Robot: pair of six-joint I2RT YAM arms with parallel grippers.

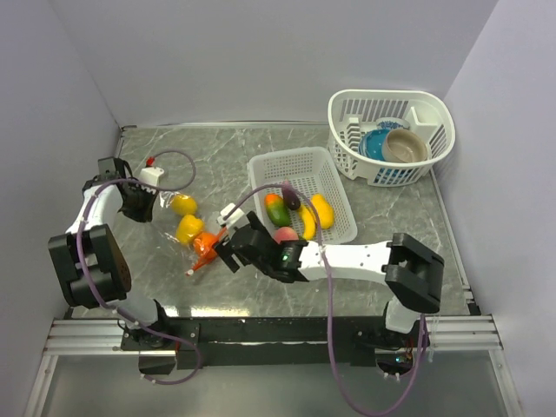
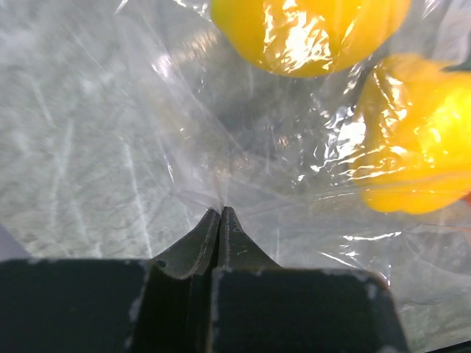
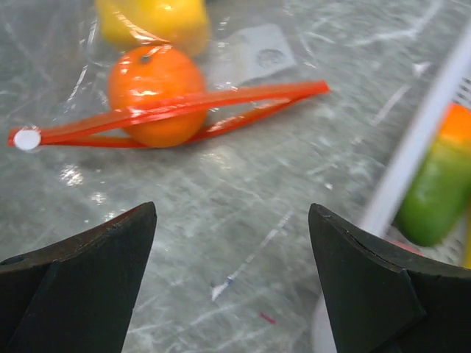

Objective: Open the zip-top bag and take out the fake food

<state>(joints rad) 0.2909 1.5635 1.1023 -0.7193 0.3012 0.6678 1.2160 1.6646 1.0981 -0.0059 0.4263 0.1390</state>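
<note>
The clear zip-top bag (image 1: pixel 187 228) lies on the table left of centre, with its orange-red zip strip (image 3: pixel 176 110) spread open at the near end. Two yellow fruits (image 1: pixel 182 205) and an orange one (image 3: pixel 154 103) sit inside, the orange one right at the mouth. My left gripper (image 2: pixel 221 212) is shut on the bag's clear plastic at its far closed end (image 1: pixel 139 204). My right gripper (image 3: pixel 232 220) is open and empty, just short of the bag's mouth (image 1: pixel 222 250). The other fake food lies in the white slotted basket (image 1: pixel 334 228): green-orange, purple, yellow and pink-red pieces.
The slotted basket's rim (image 3: pixel 423 136) is close on my right gripper's right side, with the green-orange fruit (image 3: pixel 441 176) behind it. A round white basket (image 1: pixel 434 117) holding bowls stands at the back right. Walls close in the table on the left, back and right.
</note>
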